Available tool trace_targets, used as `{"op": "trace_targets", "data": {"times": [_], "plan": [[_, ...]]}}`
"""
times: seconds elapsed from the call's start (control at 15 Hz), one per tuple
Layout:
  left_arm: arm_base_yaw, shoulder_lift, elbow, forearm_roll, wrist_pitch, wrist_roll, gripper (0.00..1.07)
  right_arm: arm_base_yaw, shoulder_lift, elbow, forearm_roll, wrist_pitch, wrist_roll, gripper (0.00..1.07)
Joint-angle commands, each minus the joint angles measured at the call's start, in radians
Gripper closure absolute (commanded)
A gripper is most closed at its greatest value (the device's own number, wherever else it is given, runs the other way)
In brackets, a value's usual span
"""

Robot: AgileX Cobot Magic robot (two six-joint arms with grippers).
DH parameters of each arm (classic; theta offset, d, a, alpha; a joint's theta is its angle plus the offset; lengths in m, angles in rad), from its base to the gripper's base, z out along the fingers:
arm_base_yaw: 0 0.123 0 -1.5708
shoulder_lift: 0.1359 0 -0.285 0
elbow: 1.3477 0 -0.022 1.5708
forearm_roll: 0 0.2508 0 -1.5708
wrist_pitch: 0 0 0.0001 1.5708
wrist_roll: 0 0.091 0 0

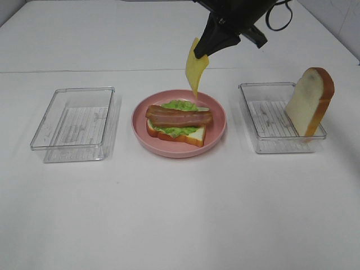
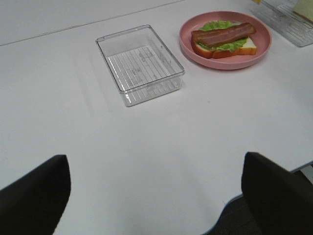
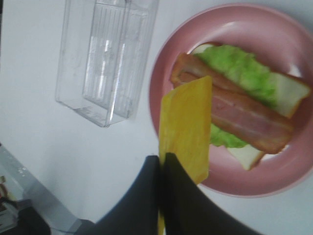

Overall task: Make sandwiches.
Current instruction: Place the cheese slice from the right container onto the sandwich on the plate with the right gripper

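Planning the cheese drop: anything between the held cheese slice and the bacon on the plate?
Nothing visible. The cheese slice hangs from the right gripper above the far side of the pink plate, with the bacon strips below uncovered. The second bread slice leans in the right clear container, off to the side.

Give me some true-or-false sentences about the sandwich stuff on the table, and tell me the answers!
1. The right gripper holds the yellow cheese over the pink plate. True.
2. The bacon hides under the lettuce. False: the bacon lies on top of the lettuce.
3. A bread slice leans up in the clear box on the right. True.
4. The left gripper is squeezed shut. False: the left gripper is wide open, holding nothing.
5. The clear box on the left has cheese in it. False: nothing shows inside the clear box on the left.
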State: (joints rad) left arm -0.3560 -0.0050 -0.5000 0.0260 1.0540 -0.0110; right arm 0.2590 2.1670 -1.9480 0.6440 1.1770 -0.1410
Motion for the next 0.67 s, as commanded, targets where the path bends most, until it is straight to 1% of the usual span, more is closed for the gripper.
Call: {"op": "trace_targets", "data": {"times": [0.07, 0.13, 0.27, 0.33, 0.47, 0.67], "plan": [[0.000, -0.022, 0.003, 0.000, -0.010, -0.001, 0.17, 0.000, -0.004, 0.119, 0.145, -0.067, -0.105, 1.07], [0.000, -0.022, 0.003, 0.000, -0.010, -0.001, 0.17, 0.000, -0.004, 0.141, 0.172, -0.080, -0.122, 1.07], [0.000, -0.022, 0.003, 0.000, -0.010, -0.001, 0.17, 0.001, -0.003, 0.242, 0.307, -0.147, -0.212, 1.07], [0.000, -0.022, 0.003, 0.000, -0.010, -0.001, 0.17, 0.001, -0.002, 0.268, 0.348, -0.172, -0.243, 1.07], [0.000, -0.022, 0.003, 0.000, -0.010, -0.001, 0.17, 0.001, 0.029, 0.281, 0.412, -0.190, -0.270, 1.07], [0.000, -0.022, 0.003, 0.000, -0.010, -0.001, 0.17, 0.001, 0.095, 0.281, 0.541, -0.190, -0.307, 1.07]]}}
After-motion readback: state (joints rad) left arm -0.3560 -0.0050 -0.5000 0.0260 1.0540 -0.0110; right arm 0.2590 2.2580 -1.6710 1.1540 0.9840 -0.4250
